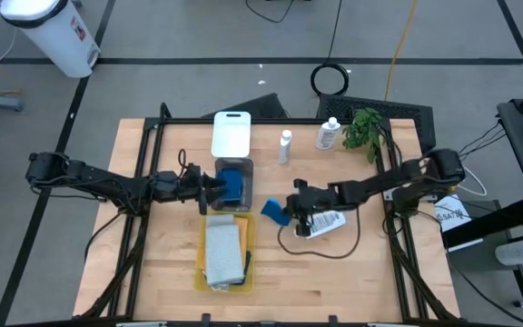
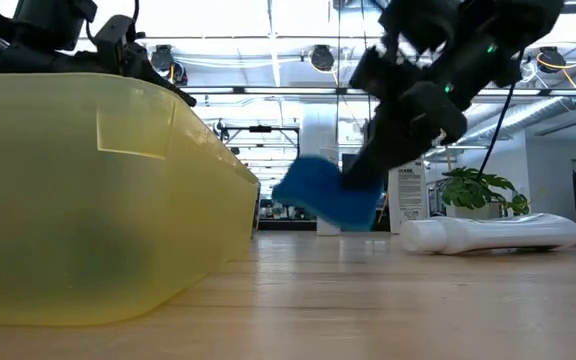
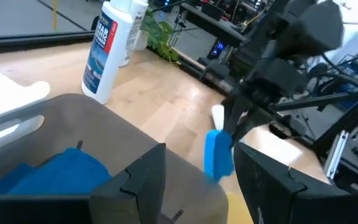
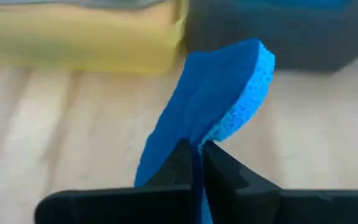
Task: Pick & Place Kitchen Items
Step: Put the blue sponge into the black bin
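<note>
High view: right pincer (image 1: 286, 212) is clamped on a blue sponge (image 1: 271, 211) at table centre, just right of the grey tray (image 1: 248, 169) with sponges; left pincer (image 1: 209, 188), half apart, hovers over that tray.

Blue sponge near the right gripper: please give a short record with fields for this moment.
held item: blue sponge, pinched at one edge
held by: right gripper, shut on it
sponge position: lifted off the table, beside the yellow tray
left gripper: over the grey tray, holding nothing
lying nearby: white bottle on its side
</note>
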